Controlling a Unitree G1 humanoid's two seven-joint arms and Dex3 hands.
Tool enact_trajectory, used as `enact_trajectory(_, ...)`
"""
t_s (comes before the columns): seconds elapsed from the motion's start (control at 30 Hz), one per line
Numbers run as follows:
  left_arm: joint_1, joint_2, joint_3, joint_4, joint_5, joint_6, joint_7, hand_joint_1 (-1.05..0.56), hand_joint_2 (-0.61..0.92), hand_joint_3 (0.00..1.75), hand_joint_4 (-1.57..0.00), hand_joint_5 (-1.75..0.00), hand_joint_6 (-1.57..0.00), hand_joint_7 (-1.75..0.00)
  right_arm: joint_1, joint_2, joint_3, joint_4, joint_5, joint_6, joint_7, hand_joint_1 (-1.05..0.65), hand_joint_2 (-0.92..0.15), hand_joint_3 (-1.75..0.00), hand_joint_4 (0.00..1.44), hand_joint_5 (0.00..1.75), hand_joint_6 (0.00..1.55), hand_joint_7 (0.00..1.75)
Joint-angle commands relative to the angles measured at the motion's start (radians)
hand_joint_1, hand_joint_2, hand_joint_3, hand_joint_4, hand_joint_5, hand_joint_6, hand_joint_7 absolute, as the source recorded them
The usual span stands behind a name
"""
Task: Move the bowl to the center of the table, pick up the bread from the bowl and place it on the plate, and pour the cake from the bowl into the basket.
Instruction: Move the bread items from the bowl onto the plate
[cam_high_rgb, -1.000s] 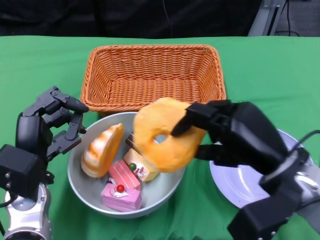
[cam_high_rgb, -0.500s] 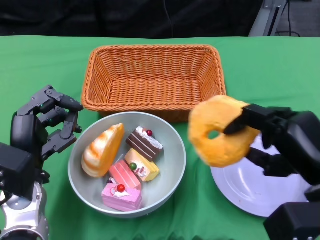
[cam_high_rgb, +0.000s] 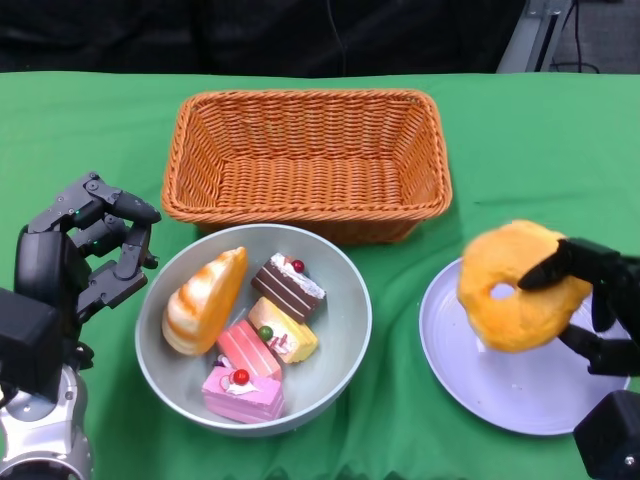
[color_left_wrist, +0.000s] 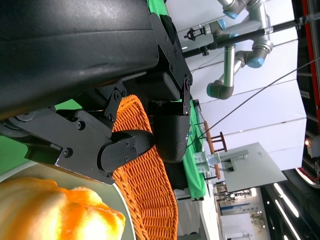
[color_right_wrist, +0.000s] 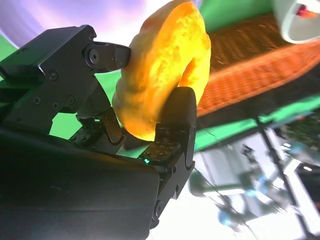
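Observation:
My right hand (cam_high_rgb: 598, 300) holds the ring-shaped orange bread (cam_high_rgb: 518, 286) just above the white plate (cam_high_rgb: 500, 380) at the right; the right wrist view shows the ring bread (color_right_wrist: 162, 70) pinched between black fingers (color_right_wrist: 172, 130). The grey bowl (cam_high_rgb: 350, 340) sits left of the plate and holds a striped bread roll (cam_high_rgb: 203, 298) and several cake slices (cam_high_rgb: 262, 350). My left hand (cam_high_rgb: 85, 255) hovers beside the bowl's left rim, fingers closed, holding nothing. The wicker basket (cam_high_rgb: 308, 155) stands behind the bowl.
Green cloth (cam_high_rgb: 540, 150) covers the table. The basket (color_left_wrist: 150, 185) and the bread roll (color_left_wrist: 55, 210) show past my left hand's fingers in the left wrist view. Bare cloth lies to the right of the basket and in front of the bowl.
My right hand has carried the ring bread rightward from above the bowl to just over the plate. The left hand has drawn slightly away from the bowl's rim.

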Motion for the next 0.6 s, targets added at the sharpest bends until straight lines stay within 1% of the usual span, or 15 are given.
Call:
enact_trajectory(0.03, -0.012, 0.020, 0.007, 0.005, -0.009, 0.004, -0.007, -0.13, 0.77, 0.74, -0.82, -1.67, -0.79, -1.25, -0.003, -0.015, 0.004, 0.057, 0.010, 0.018, -0.002, 0.11, -0.73, -0.59, 0.79, 1.64, 0.90, 0.93)
enact_trajectory(0.07, -0.011, 0.020, 0.007, 0.005, -0.009, 0.002, -0.009, -0.13, 0.77, 0.74, -0.82, -1.68, -0.78, -1.25, -0.007, -0.016, 0.009, 0.073, 0.008, 0.017, -0.003, 0.12, -0.74, -0.54, 0.78, 1.65, 0.89, 0.93)
enact_trajectory(0.13, -0.011, 0.019, 0.008, 0.005, -0.010, 0.000, -0.012, -0.13, 0.76, 0.74, -0.81, -1.68, -0.78, -1.26, -0.017, -0.019, 0.019, 0.104, 0.000, 0.014, -0.008, 0.11, -0.82, -0.36, 0.75, 1.69, 0.87, 0.97)
enact_trajectory(0.2, -0.010, 0.020, 0.009, 0.006, -0.010, -0.001, -0.014, -0.14, 0.76, 0.75, -0.81, -1.69, -0.77, -1.26, -0.030, -0.020, 0.031, 0.139, -0.007, 0.014, -0.011, 0.13, -0.84, -0.30, 0.73, 1.70, 0.86, 0.98)
enact_trajectory(0.23, -0.009, 0.020, 0.009, 0.005, -0.007, -0.003, -0.011, -0.14, 0.76, 0.75, -0.81, -1.69, -0.77, -1.26, -0.036, -0.019, 0.037, 0.153, -0.005, 0.018, -0.005, 0.13, -0.84, -0.28, 0.73, 1.70, 0.86, 0.96)
enact_trajectory(0.3, -0.009, 0.021, 0.008, 0.004, -0.002, -0.004, -0.005, -0.15, 0.76, 0.75, -0.81, -1.68, -0.77, -1.26, -0.039, -0.017, 0.046, 0.153, 0.007, 0.045, 0.028, 0.12, -0.88, -0.21, 0.72, 1.67, 0.88, 0.87)
enact_trajectory(0.33, -0.008, 0.021, 0.008, 0.003, -0.001, -0.005, -0.004, -0.14, 0.76, 0.75, -0.81, -1.69, -0.77, -1.27, -0.038, -0.017, 0.049, 0.143, 0.012, 0.062, 0.046, 0.09, -0.90, -0.15, 0.73, 1.58, 0.90, 0.73)
enact_trajectory(0.4, -0.009, 0.020, 0.009, 0.002, -0.005, -0.003, -0.009, -0.14, 0.76, 0.75, -0.81, -1.69, -0.77, -1.27, -0.036, -0.017, 0.053, 0.128, 0.012, 0.086, 0.067, 0.07, -0.92, -0.08, 0.77, 1.41, 0.95, 0.52)
enact_trajectory(0.43, -0.009, 0.019, 0.010, 0.002, -0.006, -0.002, -0.008, -0.14, 0.76, 0.76, -0.81, -1.69, -0.77, -1.27, -0.034, -0.018, 0.055, 0.117, 0.009, 0.107, 0.081, 0.05, -0.92, -0.05, 0.81, 1.19, 0.99, 0.36)
enact_trajectory(0.47, -0.009, 0.019, 0.010, 0.002, -0.005, -0.001, -0.005, -0.14, 0.75, 0.76, -0.81, -1.69, -0.77, -1.27, -0.031, -0.019, 0.058, 0.105, 0.006, 0.126, 0.094, 0.03, -0.92, -0.05, 0.85, 0.99, 1.01, 0.24)
enact_trajectory(0.53, -0.009, 0.019, 0.010, 0.002, -0.004, 0.002, -0.004, -0.14, 0.75, 0.76, -0.81, -1.69, -0.77, -1.27, -0.024, -0.027, 0.065, 0.071, -0.006, 0.167, 0.124, 0.00, -0.92, -0.04, 0.92, 0.69, 1.01, 0.08)
enact_trajectory(0.6, -0.009, 0.020, 0.011, 0.003, -0.007, 0.002, -0.010, -0.14, 0.75, 0.76, -0.81, -1.68, -0.77, -1.27, -0.015, -0.041, 0.074, 0.032, -0.016, 0.202, 0.163, -0.03, -0.92, -0.03, 0.94, 0.50, 0.97, 0.03)
